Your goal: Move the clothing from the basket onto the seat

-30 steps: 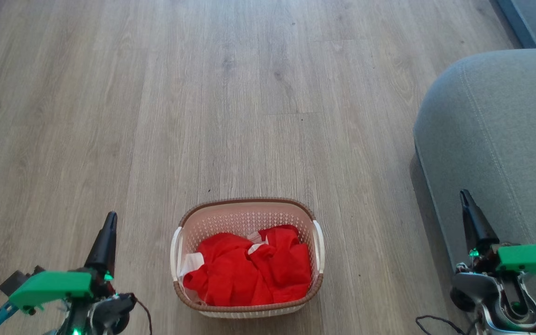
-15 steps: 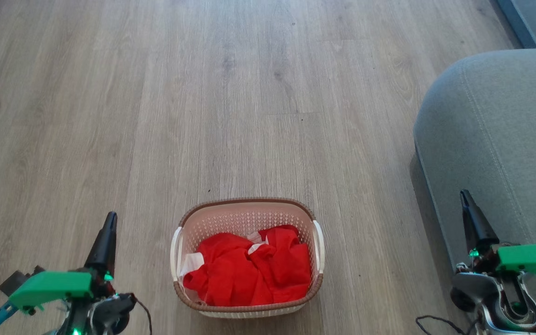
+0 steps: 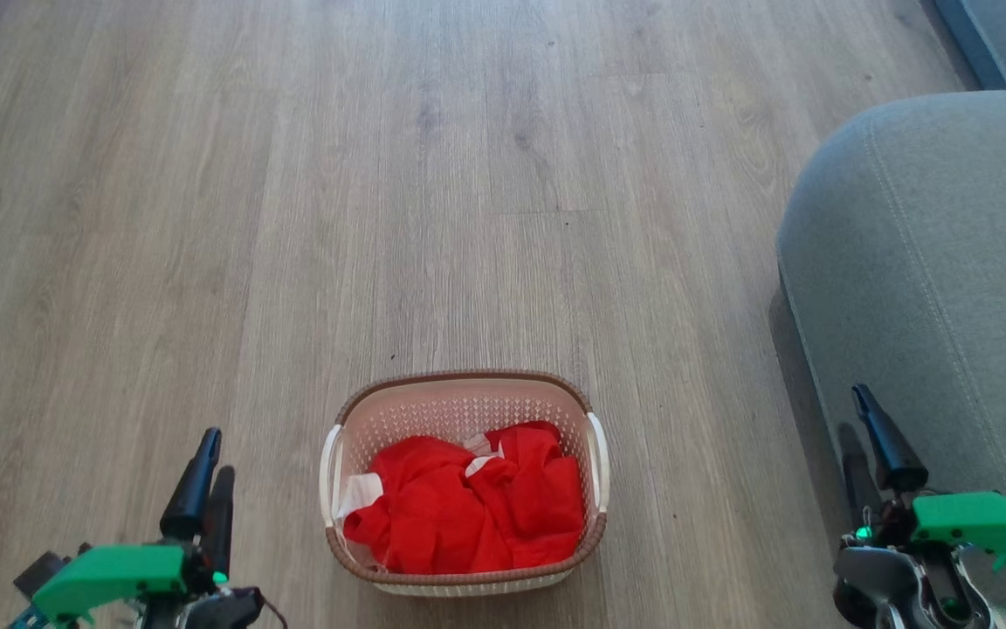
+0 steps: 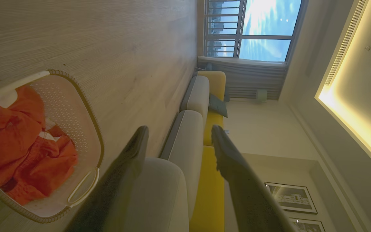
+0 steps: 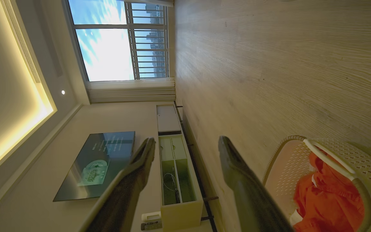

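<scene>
Resting crumpled inside the basket (image 3: pixel 465 381), which is set on the wooden floor (image 3: pixel 381 175), the clothing (image 3: pixel 468 515) is untouched. The seat (image 3: pixel 931 262) is seen well apart at the right. Jaws of the left gripper (image 3: pixel 213 459) and right gripper (image 3: pixel 852 411) are spread wide, with nothing held

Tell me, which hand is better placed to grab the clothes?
Probably the left hand: open, and nearer the basket of clothing. The right hand, also open, sits farther off by the seat.
</scene>
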Tool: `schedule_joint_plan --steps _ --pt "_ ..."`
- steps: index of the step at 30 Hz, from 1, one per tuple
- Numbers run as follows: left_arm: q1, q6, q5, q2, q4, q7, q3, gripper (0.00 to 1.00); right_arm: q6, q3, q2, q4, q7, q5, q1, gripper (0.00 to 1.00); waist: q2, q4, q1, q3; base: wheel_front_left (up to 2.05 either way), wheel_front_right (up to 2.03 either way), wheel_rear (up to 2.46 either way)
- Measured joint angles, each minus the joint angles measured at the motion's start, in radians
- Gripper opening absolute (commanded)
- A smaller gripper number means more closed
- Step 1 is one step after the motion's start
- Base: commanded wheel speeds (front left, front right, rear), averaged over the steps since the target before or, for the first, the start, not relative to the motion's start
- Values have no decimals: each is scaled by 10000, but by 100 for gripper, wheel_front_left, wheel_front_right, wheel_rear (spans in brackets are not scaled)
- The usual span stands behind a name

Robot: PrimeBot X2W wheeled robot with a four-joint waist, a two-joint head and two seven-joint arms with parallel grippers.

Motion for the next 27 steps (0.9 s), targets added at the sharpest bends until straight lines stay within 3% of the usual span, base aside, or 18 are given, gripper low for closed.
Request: schedule_joint_plan --steps 10,27 --pt "-326 0 514 23 188 -307 -186 100 0 357 -52 174 -401 -368 -404 100 0 -3 0 28 0 0 0" --pt "-850 -4 2752 61 318 -757 -249 100 0 704 -268 545 -872 -1950 -1069 100 0 -3 0 102 0 0 0"
